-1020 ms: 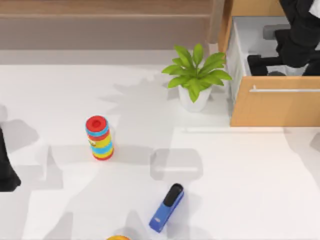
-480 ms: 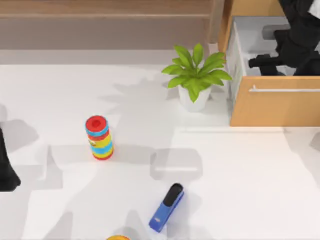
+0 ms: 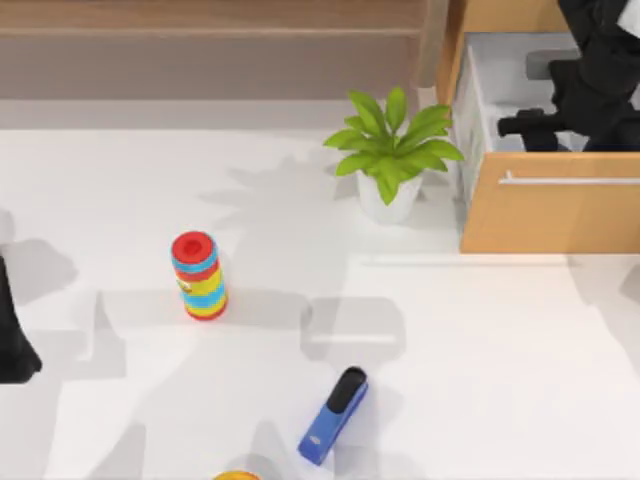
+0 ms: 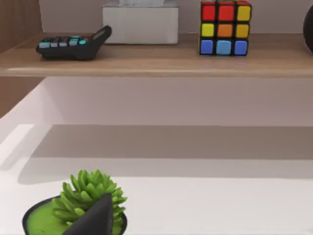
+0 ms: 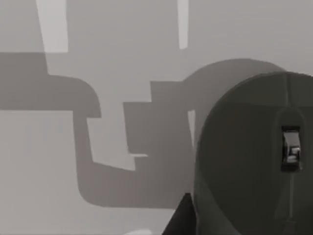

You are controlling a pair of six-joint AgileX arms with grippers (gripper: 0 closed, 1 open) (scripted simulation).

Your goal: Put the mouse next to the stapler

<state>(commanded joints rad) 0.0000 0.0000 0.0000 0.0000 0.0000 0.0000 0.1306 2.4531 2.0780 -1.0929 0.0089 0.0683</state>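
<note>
The top camera is looking down at a slant on the white table [image 3: 480,340], taking in the open drawer [image 3: 545,215] at the upper right of its frame. The left wrist camera is sitting low and facing level across the table toward a wooden shelf [image 4: 156,61] in the upper part of its frame. The right wrist camera is pointing down very close over the mouse [image 5: 257,156], which the top view is not clearly sharing.
</note>
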